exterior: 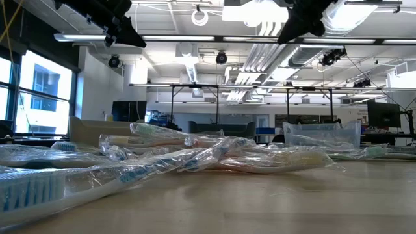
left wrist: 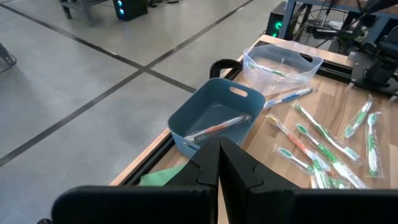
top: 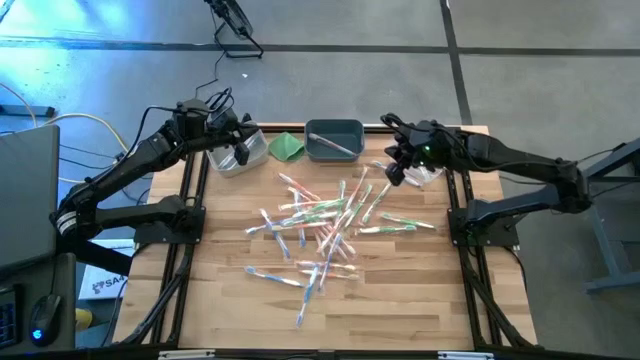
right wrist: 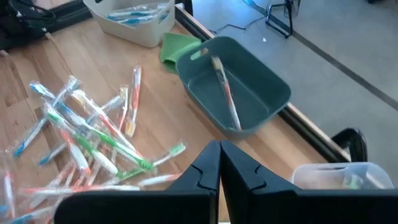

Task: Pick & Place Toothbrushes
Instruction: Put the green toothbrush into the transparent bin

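Table is light wood with visible plank grain, framed by black rails. Toothbrushes are clear-wrapped, pale sticks with blue, green and pink-orange parts, mixed across the pile. Middle bin is dark grey-blue; the brush inside it is white with orange. Left bin looks whitish and see-through, with blue-accented brushes inside. Right bin is clear, with green-accented brushes. Folded cloth is bright green. Both arms are black. Floor is grey with dark seam lines.

Three bins, one green cloth, many toothbrushes.
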Robot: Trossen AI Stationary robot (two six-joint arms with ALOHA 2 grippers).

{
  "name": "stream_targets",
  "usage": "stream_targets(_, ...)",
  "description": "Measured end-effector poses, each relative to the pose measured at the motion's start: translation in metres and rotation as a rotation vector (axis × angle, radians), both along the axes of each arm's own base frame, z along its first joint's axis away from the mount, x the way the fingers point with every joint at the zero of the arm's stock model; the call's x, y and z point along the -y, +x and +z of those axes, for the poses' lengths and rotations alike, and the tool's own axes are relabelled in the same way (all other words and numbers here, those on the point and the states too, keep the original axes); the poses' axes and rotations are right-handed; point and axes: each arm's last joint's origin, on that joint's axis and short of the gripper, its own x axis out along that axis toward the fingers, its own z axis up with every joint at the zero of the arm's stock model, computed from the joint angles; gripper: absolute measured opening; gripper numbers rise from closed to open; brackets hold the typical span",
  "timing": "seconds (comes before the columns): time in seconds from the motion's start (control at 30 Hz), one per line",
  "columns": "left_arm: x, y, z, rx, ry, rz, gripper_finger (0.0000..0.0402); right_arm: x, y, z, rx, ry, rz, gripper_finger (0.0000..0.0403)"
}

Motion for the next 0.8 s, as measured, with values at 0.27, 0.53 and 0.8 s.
stream_targets(0.27, 0.000, 0.000, 0.000, 0.001, 0.000, 0.000, 0.0000, -0.006, -0.013, -0.027, -0.061, 0.090, 0.051, 0.0003)
stream_targets(0.53, 0.000, 0.000, 0.000, 0.001, 0.001, 0.000, 0.0000, -0.009, -0.010, -0.065, -0.173, 0.258, 0.083, 0.0003)
stream_targets(0.8, 0.000, 0.000, 0.000, 0.001, 0.001, -0.001, 0.0000, -0.010, -0.004, -0.087, -0.259, 0.324, 0.166, 0.0003)
